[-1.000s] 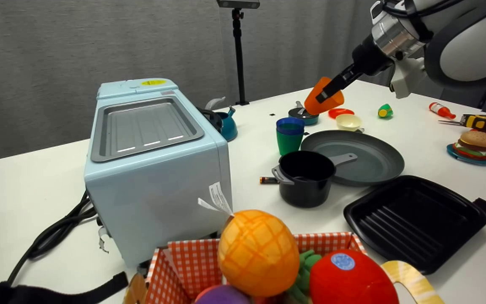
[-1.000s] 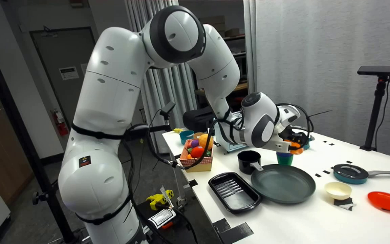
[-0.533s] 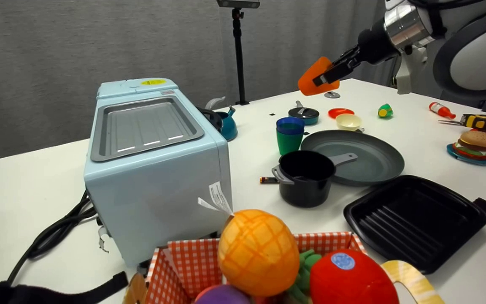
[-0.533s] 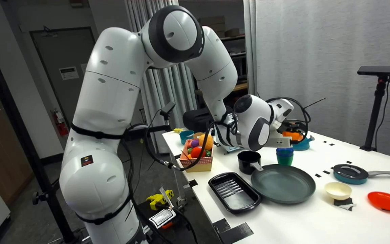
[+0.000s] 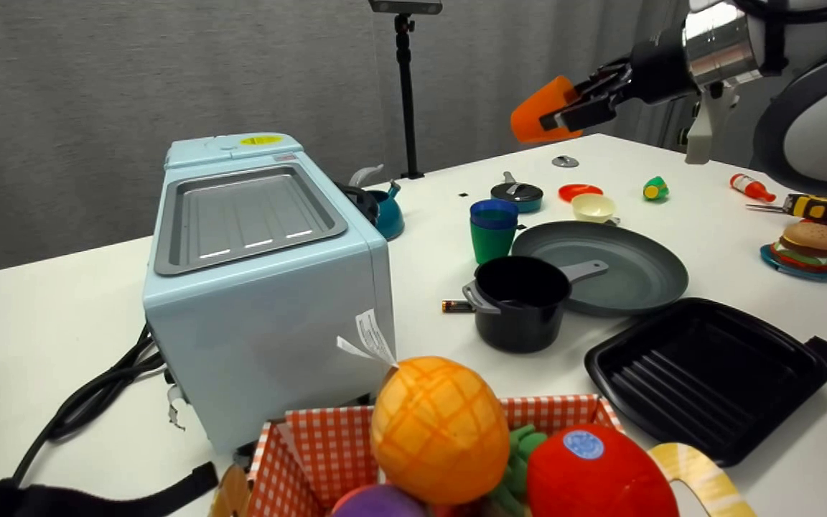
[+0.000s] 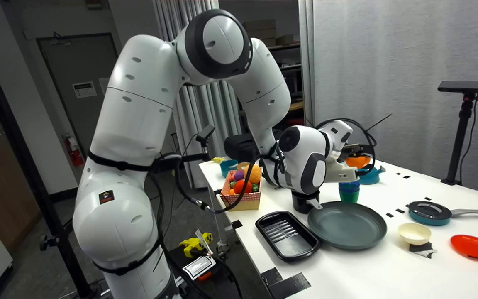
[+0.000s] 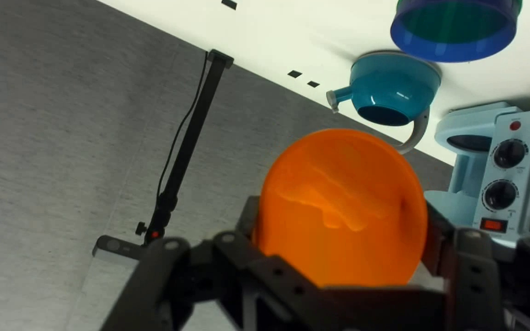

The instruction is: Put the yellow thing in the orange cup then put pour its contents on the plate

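While the gripper (image 7: 341, 223) grasps the orange cup (image 5: 546, 106), tilted between its jaws in midair, dark grey plate (image 6: 347, 226) flat on the white table (image 6: 388, 274), black pot (image 5: 522, 319) beside it.

I see a glossy white arm (image 6: 139, 83) with black-rimmed joints (image 6: 218, 38). Black cables (image 5: 823, 14) loop along it; the gripper (image 7: 341, 224) is black.
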Robot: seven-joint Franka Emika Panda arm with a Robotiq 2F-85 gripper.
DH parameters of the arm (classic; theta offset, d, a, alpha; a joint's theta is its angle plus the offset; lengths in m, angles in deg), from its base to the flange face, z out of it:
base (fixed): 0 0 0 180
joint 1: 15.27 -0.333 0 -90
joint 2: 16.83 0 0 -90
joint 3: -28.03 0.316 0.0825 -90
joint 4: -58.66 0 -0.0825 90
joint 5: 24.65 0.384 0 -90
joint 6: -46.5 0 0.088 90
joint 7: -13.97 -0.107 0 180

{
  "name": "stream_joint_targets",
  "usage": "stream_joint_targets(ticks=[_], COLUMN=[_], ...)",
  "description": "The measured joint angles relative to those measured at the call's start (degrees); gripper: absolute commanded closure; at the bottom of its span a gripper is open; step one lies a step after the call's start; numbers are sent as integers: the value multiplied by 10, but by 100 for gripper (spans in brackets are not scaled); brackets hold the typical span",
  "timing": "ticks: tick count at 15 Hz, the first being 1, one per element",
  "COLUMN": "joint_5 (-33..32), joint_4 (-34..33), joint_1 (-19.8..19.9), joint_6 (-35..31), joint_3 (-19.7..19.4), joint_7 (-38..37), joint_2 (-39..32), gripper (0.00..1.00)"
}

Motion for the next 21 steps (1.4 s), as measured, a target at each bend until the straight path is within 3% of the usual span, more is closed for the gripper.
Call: stream_joint_targets(ticks=[11, 21], joint_5=[0, 0], joint_4=[4, -22], joint_1=[9, 15], joint_6=[-136, -169], joint_3=[-1, -1], joint_7=[6, 6], joint_2=[-3, 13], gripper=[48, 48])
